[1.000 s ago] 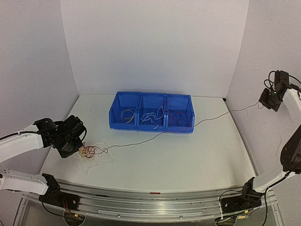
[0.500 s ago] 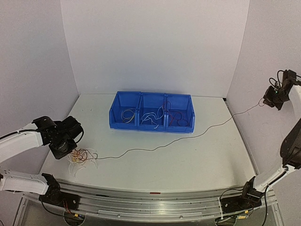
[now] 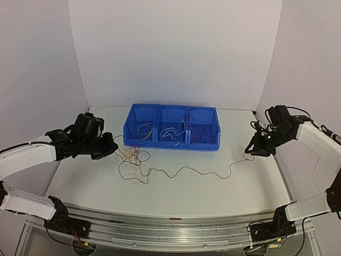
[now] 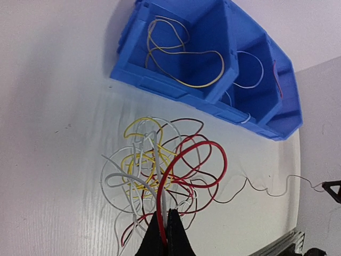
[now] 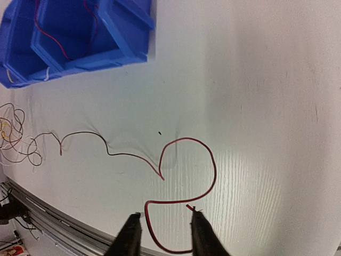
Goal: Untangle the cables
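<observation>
A tangle of red, white and yellow cables (image 3: pixel 133 159) (image 4: pixel 160 165) lies on the white table in front of the blue bins. My left gripper (image 3: pixel 114 149) (image 4: pixel 164 216) is at the tangle's left edge, shut on a thick red cable and a white one beside it. One long dark red cable (image 3: pixel 186 169) (image 5: pixel 213 165) trails from the tangle (image 5: pixel 10 140) rightward in slack waves. Its curled end is in the air between the fingers of my right gripper (image 3: pixel 249 153) (image 5: pixel 165 215), which is open. The cable's tip sits right beside one finger.
Three joined blue bins (image 3: pixel 170 143) (image 4: pixel 213 85) (image 5: pixel 125 53) stand at the back middle, holding yellowish, white and red cables in separate compartments. A metal rail (image 3: pixel 176 218) runs along the table's near edge. Walls close in the left, back and right sides.
My left gripper has dragged the tangle right and back toward the bins. My right arm has come down from high by the right wall toward the table and opened; the stretched cable is now slack.
</observation>
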Motion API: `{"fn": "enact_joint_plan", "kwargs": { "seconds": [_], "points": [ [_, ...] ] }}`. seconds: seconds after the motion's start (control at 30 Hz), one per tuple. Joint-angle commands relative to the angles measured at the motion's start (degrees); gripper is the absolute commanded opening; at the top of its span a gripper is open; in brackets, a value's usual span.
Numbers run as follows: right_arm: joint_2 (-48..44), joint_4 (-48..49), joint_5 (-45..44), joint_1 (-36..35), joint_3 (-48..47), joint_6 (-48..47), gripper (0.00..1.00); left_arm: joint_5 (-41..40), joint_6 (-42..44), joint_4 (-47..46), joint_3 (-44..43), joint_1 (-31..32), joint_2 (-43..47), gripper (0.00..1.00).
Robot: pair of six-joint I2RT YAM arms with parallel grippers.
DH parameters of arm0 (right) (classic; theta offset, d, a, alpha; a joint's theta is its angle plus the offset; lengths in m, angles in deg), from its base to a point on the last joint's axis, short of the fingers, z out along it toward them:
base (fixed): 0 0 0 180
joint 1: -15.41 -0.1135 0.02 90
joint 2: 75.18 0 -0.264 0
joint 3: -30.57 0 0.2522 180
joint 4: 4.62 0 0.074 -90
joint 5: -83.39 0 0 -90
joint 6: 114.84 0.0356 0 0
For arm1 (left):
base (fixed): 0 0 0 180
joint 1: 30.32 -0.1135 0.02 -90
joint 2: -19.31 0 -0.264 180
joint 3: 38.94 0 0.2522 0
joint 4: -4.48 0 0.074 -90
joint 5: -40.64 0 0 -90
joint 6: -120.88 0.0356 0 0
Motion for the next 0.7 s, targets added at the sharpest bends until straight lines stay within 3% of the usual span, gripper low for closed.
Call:
{"fn": "enact_joint_plan", "kwargs": {
  "seconds": [0.0,0.07,0.13,0.23,0.3,0.5,0.67],
  "points": [
    [1.0,-2.1,-13.4,-11.8,1.0,-2.4,0.68,10.4,5.2,-10.5,-4.6,-0.1,-2.2,0.00],
    [2.2,-5.1,-25.9,-19.4,-0.9,-6.4,0.82,11.7,5.4,-11.1,-5.6,-0.1,-2.8,0.00],
    [2.4,-5.1,-36.1,-27.1,-1.9,-10.8,0.84,12.7,5.6,-11.4,-6.4,-0.1,-2.9,0.00],
    [2.1,1.3,-40.2,-35.3,-2.1,-22.5,0.84,14.4,5.8,-11.9,-7.0,-0.1,-2.3,0.00],
    [2.5,8.0,-33.2,-38.2,-1.2,-29.6,0.85,15.0,5.6,-11.9,-7.2,0.0,-1.5,0.00],
    [10.6,30.4,4.9,-39.1,1.3,-41.8,0.85,17.8,5.4,-11.5,-8.7,0.0,1.7,0.00],
    [23.3,36.2,10.2,-39.2,-5.5,-47.3,0.84,19.6,5.9,-10.7,-10.3,0.0,4.8,0.00]
  ]
}}
